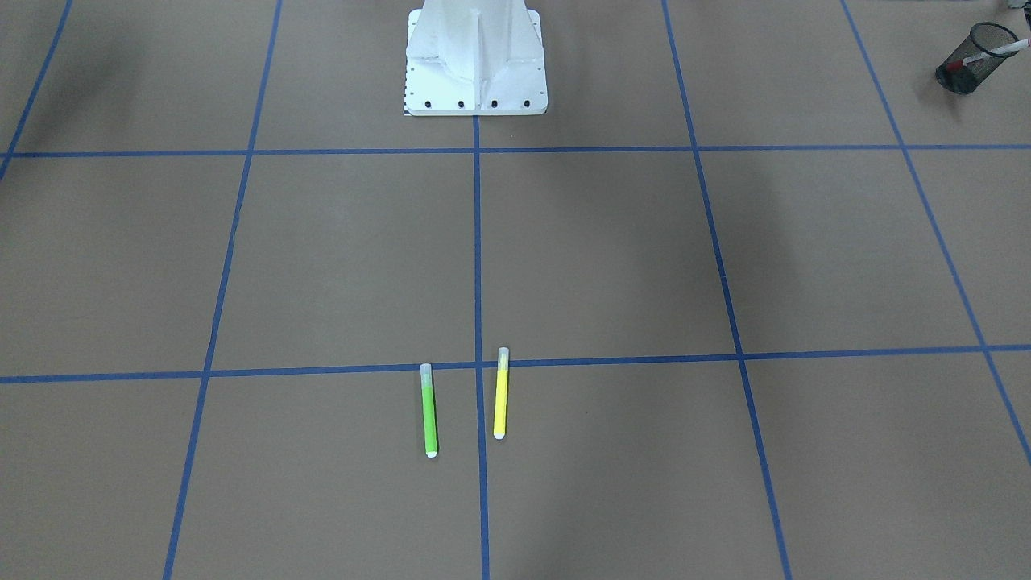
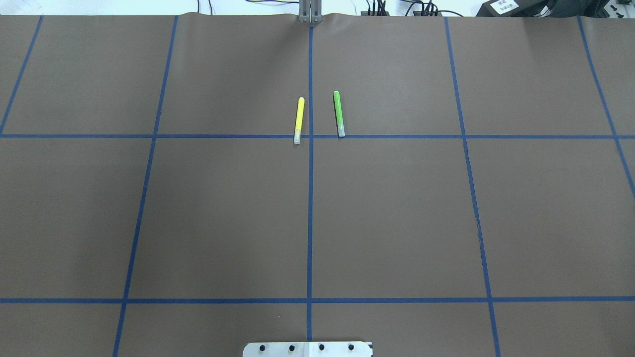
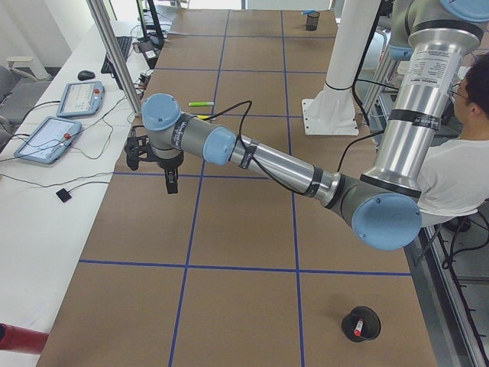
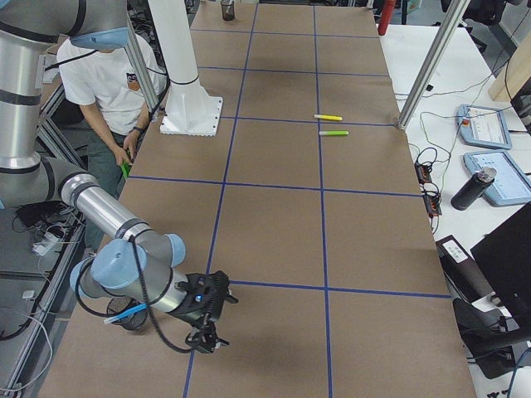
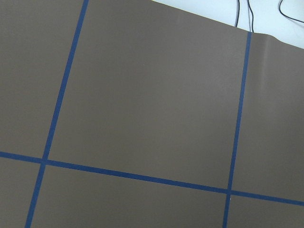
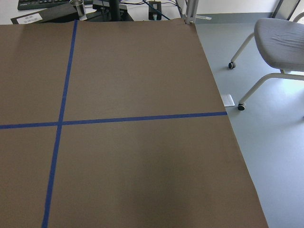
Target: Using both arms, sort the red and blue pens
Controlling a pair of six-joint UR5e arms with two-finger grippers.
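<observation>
Two jaws show only in side views, but left gripper [image 3: 153, 168] and right gripper [image 4: 203, 338] are both open and empty. Red pen [image 1: 1003, 50] sits in a cup [image 1: 970, 60], blue pen [image 4: 124, 313] in the far-end cup [image 4: 131, 322]. Sorting looks done. Next: park, leave green pen [image 1: 429, 419] and yellow pen [image 1: 500, 399].

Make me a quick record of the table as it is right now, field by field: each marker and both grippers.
red pen: white-barrelled red-capped marker in a black mesh cup, robot's left end
blue pen: blue marker in a dark cup by the right arm
green marker: lying mid-table on the brown table
yellow marker: alongside it, apart
left gripper: over bare table; open
right gripper: same
</observation>
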